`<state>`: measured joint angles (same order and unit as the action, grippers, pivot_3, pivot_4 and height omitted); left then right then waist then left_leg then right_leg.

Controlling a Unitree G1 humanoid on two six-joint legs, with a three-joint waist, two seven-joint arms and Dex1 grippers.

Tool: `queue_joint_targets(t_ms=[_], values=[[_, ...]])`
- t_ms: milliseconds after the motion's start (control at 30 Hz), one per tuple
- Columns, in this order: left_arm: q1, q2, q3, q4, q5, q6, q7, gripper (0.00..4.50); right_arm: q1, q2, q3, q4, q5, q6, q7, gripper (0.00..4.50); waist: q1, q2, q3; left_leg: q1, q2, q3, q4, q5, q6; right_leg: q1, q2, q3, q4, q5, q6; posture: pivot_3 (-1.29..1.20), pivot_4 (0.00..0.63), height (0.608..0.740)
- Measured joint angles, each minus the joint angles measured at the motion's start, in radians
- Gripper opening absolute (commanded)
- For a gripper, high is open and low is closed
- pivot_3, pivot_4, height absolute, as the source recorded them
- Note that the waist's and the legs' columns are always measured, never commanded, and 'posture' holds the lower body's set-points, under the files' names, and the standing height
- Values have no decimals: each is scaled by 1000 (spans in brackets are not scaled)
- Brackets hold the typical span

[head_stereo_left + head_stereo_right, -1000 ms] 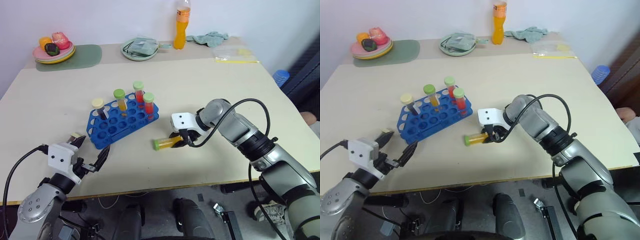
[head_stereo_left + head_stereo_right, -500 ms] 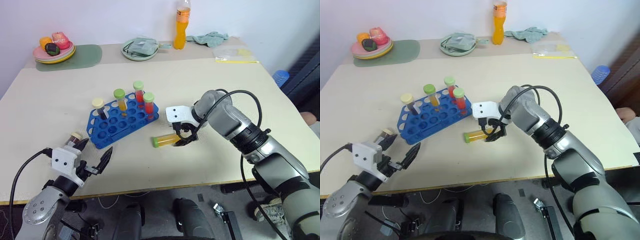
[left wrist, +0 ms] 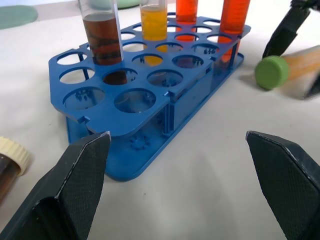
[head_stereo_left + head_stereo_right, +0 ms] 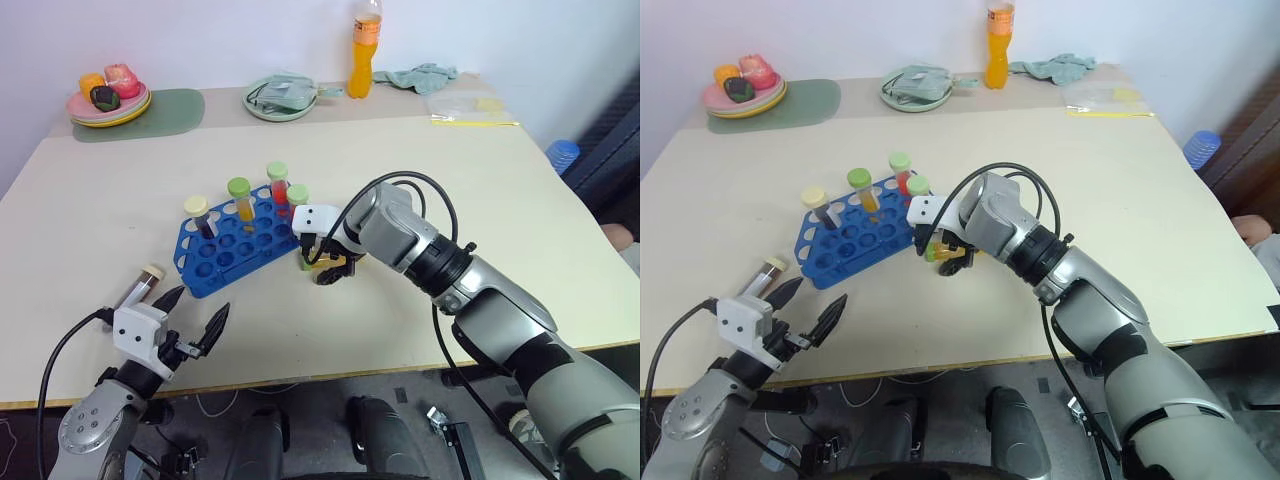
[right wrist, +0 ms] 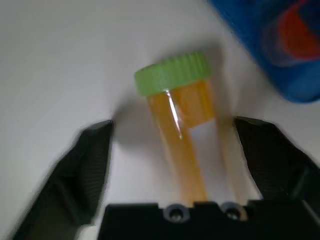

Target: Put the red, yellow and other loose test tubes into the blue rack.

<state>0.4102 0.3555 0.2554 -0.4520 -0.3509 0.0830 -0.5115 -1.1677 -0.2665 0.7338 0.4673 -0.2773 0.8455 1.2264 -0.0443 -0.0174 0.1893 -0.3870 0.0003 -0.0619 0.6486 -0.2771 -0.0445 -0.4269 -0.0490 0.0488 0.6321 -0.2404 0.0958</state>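
Observation:
The blue rack (image 4: 232, 255) stands left of the table's middle with several capped tubes upright in its back rows: one dark, one yellow (image 4: 240, 198) and two red (image 4: 279, 186). A yellow test tube (image 5: 185, 135) with a green cap lies on the table just off the rack's right end. My right gripper (image 4: 325, 268) points down over it, open, with a finger on each side and a gap to both. My left gripper (image 3: 176, 136) is open near the front edge, facing the rack. Beside it lies a brown tube (image 4: 143, 284) with a cream cap.
Along the back edge are a plate of fruit (image 4: 107, 103) on a green mat (image 4: 165, 112), a bowl holding a cloth (image 4: 280, 98), an orange bottle (image 4: 364, 48), a teal cloth (image 4: 420, 75) and a clear bag (image 4: 465, 108). A cable loops over my right arm.
My right gripper has swung left toward the rack's end, and the yellow tube now lies closer to the rack. My left gripper has sunk a little toward the table's front edge.

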Motion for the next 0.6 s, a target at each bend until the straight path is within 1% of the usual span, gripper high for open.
queue_joint_targets(t_ms=[100, 200, 300, 367, 433, 467, 500, 567, 600], values=[[4, -4, -4, 0, 4, -5, 1, 4500, -8, 1, 0, 27, -4, -23, -5, 1190, 0, 0, 0, 0, 0, 0, 0, 0, 0, 0, 0, 0, 0, 0, 0, 0, 150, 740], [9, -5, -5, 0, 6, -6, 2, 4500, -8, -27, 7, -1, -6, -15, 21, 1190, 3, 0, 0, -1, 0, 0, 0, 0, 0, 0, 0, 0, 0, 0, 0, 0, 150, 740], [13, -6, -5, 0, 7, -7, 4, 4500, -1, -88, 6, -101, 7, 21, 74, 1190, 2, 0, 0, -2, 0, 0, 0, 0, 0, -2, 0, 0, 0, 0, 0, 0, 150, 740], [14, -7, -5, -1, 7, -8, 10, 4500, 49, -137, -34, -239, 56, 13, 114, 1190, 2, 0, 0, -3, 0, -1, 0, 0, 0, -2, 0, -1, 0, 0, 0, 0, 150, 740], [17, -7, -4, -3, 7, -8, 16, 4500, 131, -156, -102, -396, 133, -24, 140, 1190, 0, 0, 0, -3, 0, -2, -1, 0, 1, -2, 0, -1, 0, 0, 0, 0, 150, 740], [17, -7, -3, -3, 6, -7, 18, 4500, 173, -145, -146, -455, 175, -59, 133, 1190, -1, 0, 0, -3, 0, -1, -1, 0, 1, -2, 1, -1, 0, 0, 0, 0, 150, 740], [17, -6, -2, -4, 6, -7, 20, 4500, 231, -102, -214, -512, 233, -102, 102, 1190, -4, 0, 0, -2, 1, -1, -1, 0, 1, -2, 1, -1, 0, 0, 1, 0, 150, 740], [17, -6, -1, -4, 6, -5, 26, 4500, 305, 61, -345, -552, 329, -151, -9, 1190, -11, 1, 1, -1, 2, -1, -1, 0, 1, -2, 3, 0, 2, 0, 0, 0, 150, 740], [13, -6, -1, -4, 6, -3, 29, 4500, 313, 135, -387, -553, 366, -164, -66, 1190, -12, 1, 1, -1, 2, -1, -1, 0, 1, -2, 4, -1, 4, 0, 0, 0, 150, 740]])
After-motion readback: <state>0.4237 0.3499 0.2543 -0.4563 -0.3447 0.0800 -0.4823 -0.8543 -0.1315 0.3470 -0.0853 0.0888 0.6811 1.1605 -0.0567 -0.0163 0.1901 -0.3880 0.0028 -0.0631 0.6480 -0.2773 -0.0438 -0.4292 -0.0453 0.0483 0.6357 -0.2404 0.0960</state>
